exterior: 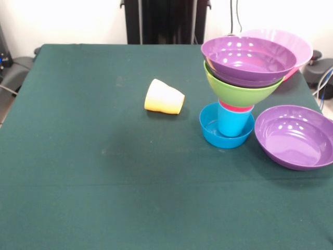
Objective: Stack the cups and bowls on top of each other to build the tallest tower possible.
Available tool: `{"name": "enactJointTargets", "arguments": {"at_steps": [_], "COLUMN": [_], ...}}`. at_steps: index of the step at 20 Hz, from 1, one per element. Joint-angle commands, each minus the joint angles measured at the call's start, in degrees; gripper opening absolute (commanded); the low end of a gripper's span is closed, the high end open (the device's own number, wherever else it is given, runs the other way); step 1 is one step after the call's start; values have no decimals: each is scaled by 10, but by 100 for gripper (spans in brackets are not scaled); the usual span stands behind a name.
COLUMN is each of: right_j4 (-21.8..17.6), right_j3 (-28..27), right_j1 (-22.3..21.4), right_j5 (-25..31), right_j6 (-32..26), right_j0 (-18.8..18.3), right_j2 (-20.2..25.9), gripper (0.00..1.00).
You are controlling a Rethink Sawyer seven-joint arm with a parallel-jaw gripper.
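Front view: on the dark green cloth-covered table [104, 172] the tower [242, 88] stands right of centre, toward the far side. Its base is a small glossy blue plastic bowl [210, 130] sitting on the cloth, with a blue plastic cup [232, 124] standing upright inside it. A thin band of red plastic rim [235, 108] shows just above the blue cup. On that rests a lime green plastic bowl [240, 91], and nested in it a wide purple plastic bowl [247, 60]. Just behind the purple one, at the far right, a paler pink-lilac bowl [291, 41] shows part of its rim; whether it belongs to the stack cannot be told. A second wide shallow purple bowl [296, 136] sits on the cloth just right of the blue bowl. A yellow-orange plastic cup [164, 97] lies on its side left of the tower, apart from it. The gripper does not show here, so its state cannot be told.
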Motion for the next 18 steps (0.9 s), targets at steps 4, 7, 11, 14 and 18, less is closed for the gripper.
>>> {"name": "enactJointTargets", "arguments": {"at_steps": [4, 7, 11, 14, 18], "right_j4": [-48, -54, -62, -66, -79], "right_j3": [18, 15, 14, 15, 12], "right_j1": [17, 22, 28, 29, 35], "right_j5": [-35, -41, -52, -57, -69], "right_j6": [-22, -26, -24, -21, -18], "right_j0": [41, 45, 52, 54, 62], "right_j2": [-70, -79, -89, -93, -106], "gripper": [0, 0, 0, 0, 0]}}
